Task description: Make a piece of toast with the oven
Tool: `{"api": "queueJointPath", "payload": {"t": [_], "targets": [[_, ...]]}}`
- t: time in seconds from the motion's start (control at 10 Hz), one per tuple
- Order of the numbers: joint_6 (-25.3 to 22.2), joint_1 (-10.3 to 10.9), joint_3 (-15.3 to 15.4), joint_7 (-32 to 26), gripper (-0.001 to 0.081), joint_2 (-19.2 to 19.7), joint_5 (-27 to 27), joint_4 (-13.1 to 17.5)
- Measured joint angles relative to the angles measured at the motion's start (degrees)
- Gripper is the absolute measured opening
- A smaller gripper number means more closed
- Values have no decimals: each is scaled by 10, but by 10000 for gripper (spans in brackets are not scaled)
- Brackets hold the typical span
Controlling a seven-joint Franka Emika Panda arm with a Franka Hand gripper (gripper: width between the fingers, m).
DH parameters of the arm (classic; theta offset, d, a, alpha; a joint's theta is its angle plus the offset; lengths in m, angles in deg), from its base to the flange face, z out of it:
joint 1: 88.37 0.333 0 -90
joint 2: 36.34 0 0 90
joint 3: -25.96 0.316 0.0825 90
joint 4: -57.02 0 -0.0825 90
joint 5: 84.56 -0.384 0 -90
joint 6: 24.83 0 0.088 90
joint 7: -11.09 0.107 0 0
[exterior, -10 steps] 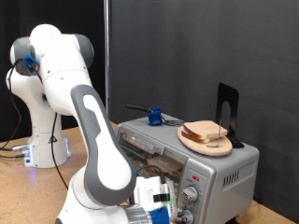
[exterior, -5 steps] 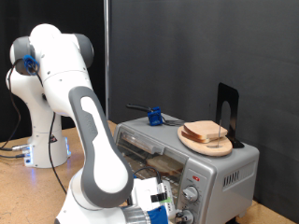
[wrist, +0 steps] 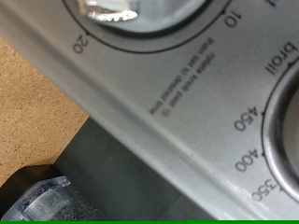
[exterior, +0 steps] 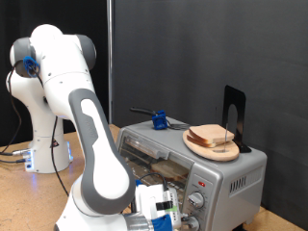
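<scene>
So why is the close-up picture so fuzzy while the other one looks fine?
Wrist view: the camera sits almost against the oven, so the dial numbers are soft and the shiny knob glares. Exterior view: evenly lit and sharp against a black backdrop; the claw sits low by the knobs.

A round wooden plate (exterior: 213, 149) sits at the exterior view's right; behind it a black bookend-like stand (exterior: 234, 117) rises upright; a small blue object (exterior: 159, 121) with a dark handle lies further left; the wooden tabletop (exterior: 29, 197) spreads below; a black curtain (exterior: 207, 53) hangs behind.
</scene>
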Motion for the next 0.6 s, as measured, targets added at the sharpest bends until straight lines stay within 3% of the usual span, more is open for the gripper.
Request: {"api": "queueJointPath", "payload": {"t": [0.1,0.2,0.3,0.4,0.6], "targets": [[-1,-2,0,4,434,0,0,0],[-9,-6,0,9,434,-1,0,-1],[-27,-13,0,17,647,-3,1,-5],[-55,-22,-1,31,756,-8,4,-14],[-97,-43,-7,62,793,-35,16,-46]]}}
